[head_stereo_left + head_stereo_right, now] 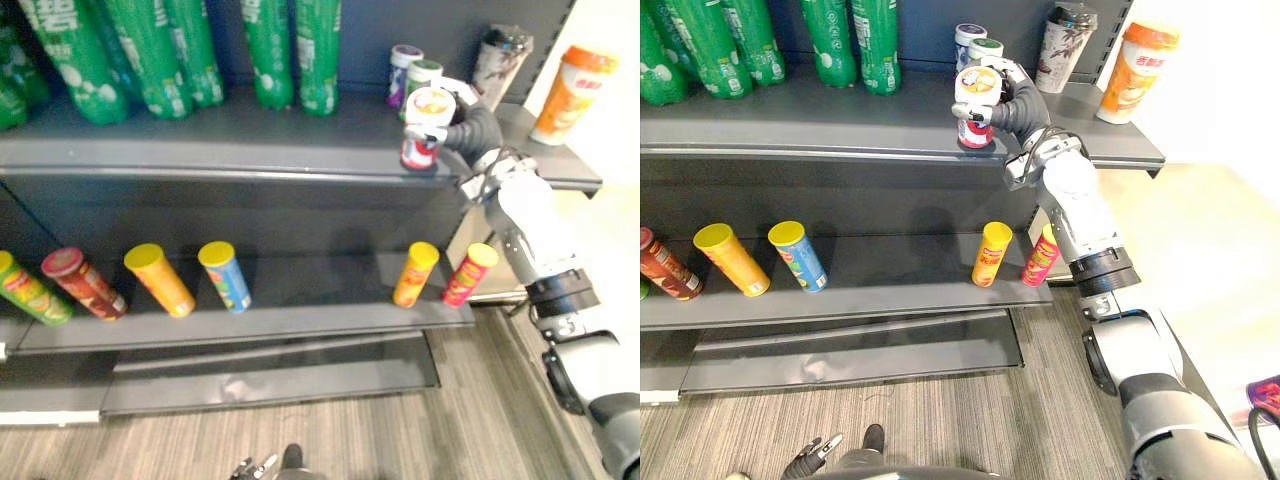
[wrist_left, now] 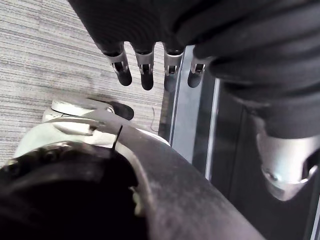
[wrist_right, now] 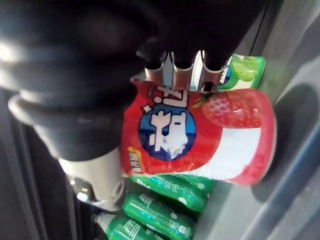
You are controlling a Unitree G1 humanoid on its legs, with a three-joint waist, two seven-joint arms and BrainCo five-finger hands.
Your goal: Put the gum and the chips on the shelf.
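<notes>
A red and white gum can [image 1: 425, 130] with a strawberry on its label [image 3: 200, 135] stands upright at the front edge of the top shelf [image 1: 250, 140]. My right hand [image 1: 1018, 108] is shut round its side. Whether its base rests on the shelf I cannot tell. Two more gum cans, purple [image 1: 403, 72] and green [image 1: 424, 70], stand just behind it. Several chips cans stand on the lower shelf [image 1: 300, 320], among them an orange one [image 1: 415, 273] and a red one [image 1: 469, 274] at the right. My left hand [image 2: 145, 70] hangs low over the floor, fingers straight, holding nothing.
Green bottles [image 1: 160, 50] line the back left of the top shelf. A patterned cup [image 1: 500, 60] and an orange cup [image 1: 570, 95] stand at its right end. Yellow [image 1: 160, 280], blue [image 1: 225, 276] and dark red [image 1: 85, 284] chips cans stand further left below.
</notes>
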